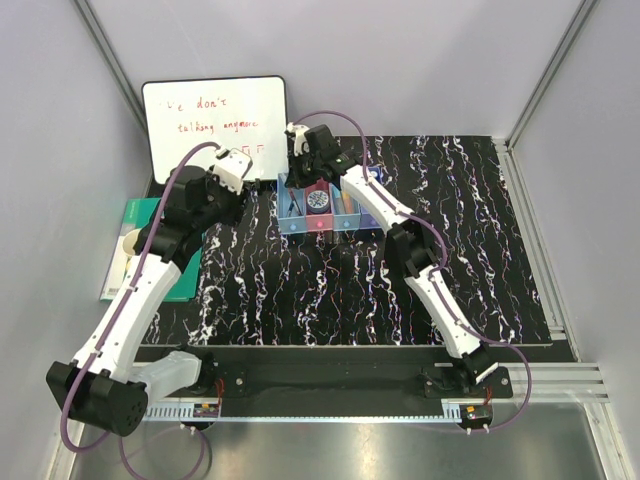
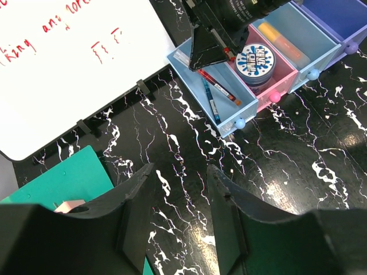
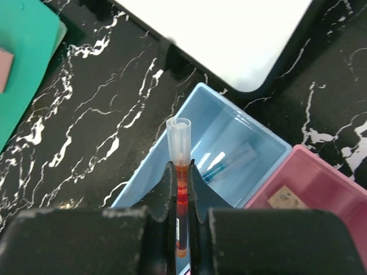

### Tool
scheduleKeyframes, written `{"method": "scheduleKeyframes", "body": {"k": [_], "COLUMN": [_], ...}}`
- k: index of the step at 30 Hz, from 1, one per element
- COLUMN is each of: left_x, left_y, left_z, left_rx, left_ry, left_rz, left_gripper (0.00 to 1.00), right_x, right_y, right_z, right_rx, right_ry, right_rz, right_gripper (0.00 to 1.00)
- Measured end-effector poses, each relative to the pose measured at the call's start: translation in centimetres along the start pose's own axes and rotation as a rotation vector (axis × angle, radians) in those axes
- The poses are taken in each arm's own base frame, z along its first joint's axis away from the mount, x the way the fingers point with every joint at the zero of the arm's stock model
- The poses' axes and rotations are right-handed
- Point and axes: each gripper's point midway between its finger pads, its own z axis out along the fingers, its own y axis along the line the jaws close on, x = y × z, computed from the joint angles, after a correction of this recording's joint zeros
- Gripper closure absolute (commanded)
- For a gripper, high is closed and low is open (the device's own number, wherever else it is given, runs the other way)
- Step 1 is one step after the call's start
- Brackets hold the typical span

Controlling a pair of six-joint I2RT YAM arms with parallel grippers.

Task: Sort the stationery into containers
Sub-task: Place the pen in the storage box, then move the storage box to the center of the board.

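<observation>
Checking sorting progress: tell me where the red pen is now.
In the right wrist view, the red pen is pinched in the right gripper over the light blue bin at the row's left end, beside the pink bin and near the whiteboard.

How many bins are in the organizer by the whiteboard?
4, joined side by side: a light blue bin nearest the whiteboard, then a pink bin, a second light blue bin, and a purple bin last.
</observation>
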Motion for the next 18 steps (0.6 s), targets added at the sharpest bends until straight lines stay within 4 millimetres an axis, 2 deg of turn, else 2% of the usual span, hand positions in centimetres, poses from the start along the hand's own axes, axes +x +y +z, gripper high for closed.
{"method": "scheduleKeyframes", "body": {"k": [1,2,5,6,7,10,18], "left_x": [0.0,-0.1,0.0,-0.1,-0.1,-0.1,-0.1], "left_y": [0.0,0.0,-0.1,-0.1,-0.1,-0.1,-0.2], "left_z": [0.0,0.0,0.0,0.0,0.0,0.0,0.0], "left_rx": [0.0,0.001,0.004,0.005,0.006,0.008,0.016], "left_ry": [-0.002,-0.002,-0.002,-0.003,-0.003,-0.004,-0.006], "left_rz": [0.001,0.003,0.004,0.006,0.007,0.007,0.016], "left_gripper": [0.54,0.54,0.54,0.54,0.54,0.54,0.53], "right_x": [0.1,0.0,-0.1,0.0,0.1,0.6,0.2], "right_y": [-0.2,-0.5,-0.9,-1.2,-1.3,-1.7,-1.5], "right_z": [0.1,0.1,0.2,0.3,0.3,0.5,0.5], "right_rx": [0.011,0.022,0.047,0.057,0.063,0.076,0.082], "right_ry": [0.0,-0.004,-0.012,-0.012,-0.01,-0.003,-0.012], "right_rz": [0.0,-0.003,-0.007,-0.009,-0.008,-0.011,-0.049], "right_gripper": [0.94,0.87,0.75,0.68,0.65,0.62,0.56]}}
